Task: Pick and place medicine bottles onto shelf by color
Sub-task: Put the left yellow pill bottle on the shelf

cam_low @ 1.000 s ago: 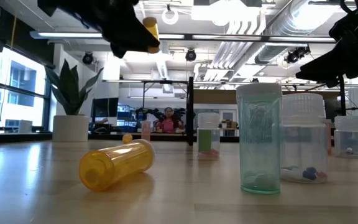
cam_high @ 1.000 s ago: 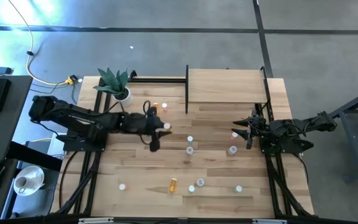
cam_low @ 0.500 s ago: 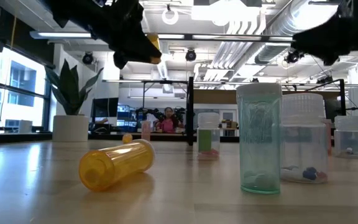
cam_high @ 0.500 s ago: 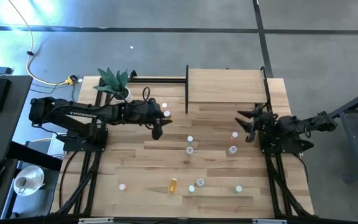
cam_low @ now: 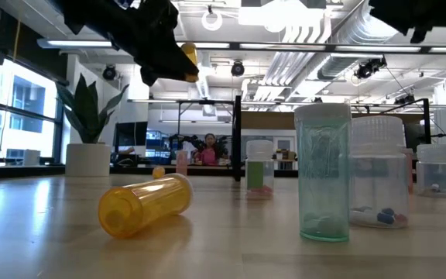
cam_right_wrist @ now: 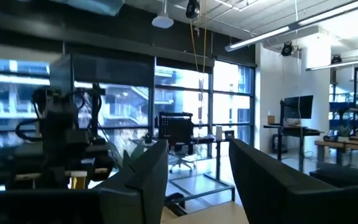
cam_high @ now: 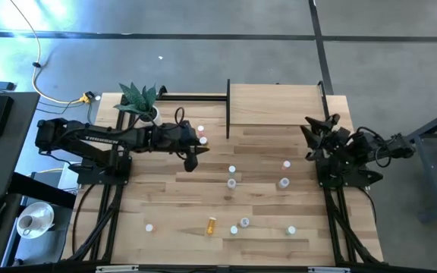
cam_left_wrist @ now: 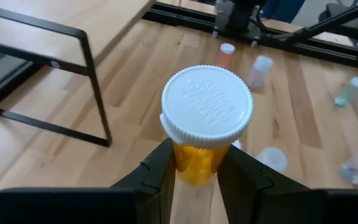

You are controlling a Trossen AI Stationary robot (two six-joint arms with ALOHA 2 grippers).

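An orange medicine bottle [cam_left_wrist: 207, 118] with a white cap is in my left gripper [cam_high: 193, 155], which is shut on it above the table's middle left, short of the shelf [cam_high: 275, 106]. The shelf is a pale raised board on black posts at the far edge. In the low view the held bottle [cam_low: 188, 53] hangs high above the table. Several other bottles stand or lie on the planks, among them an orange one on its side [cam_high: 211, 224] and a clear one [cam_high: 283, 183]. My right gripper [cam_high: 317, 125] is raised at the right edge, open, nothing between its fingers [cam_right_wrist: 148, 180]. My left gripper pinches the bottle's orange body [cam_left_wrist: 194, 165] just below the cap, between its two fingers [cam_left_wrist: 160, 174]. The fingers slant downward from the table's left and lie across the bottle. The bottle is lifted clear of the table, roughly upright, cap uppermost.
A potted plant [cam_high: 144, 106] stands at the far left corner beside my left arm. Close to the low camera are the lying orange bottle [cam_low: 145, 205], a tall teal one [cam_low: 322, 170] and a clear ribbed one [cam_low: 378, 174]. Two bottles [cam_high: 201, 130] stand beside my left gripper.
My left gripper has swung toward the table's far edge and the shelf, carrying the orange bottle lifted clear, then held still. My right gripper has risen, tipped its fingers upward and moved toward the far edge, leaving most of the low view.
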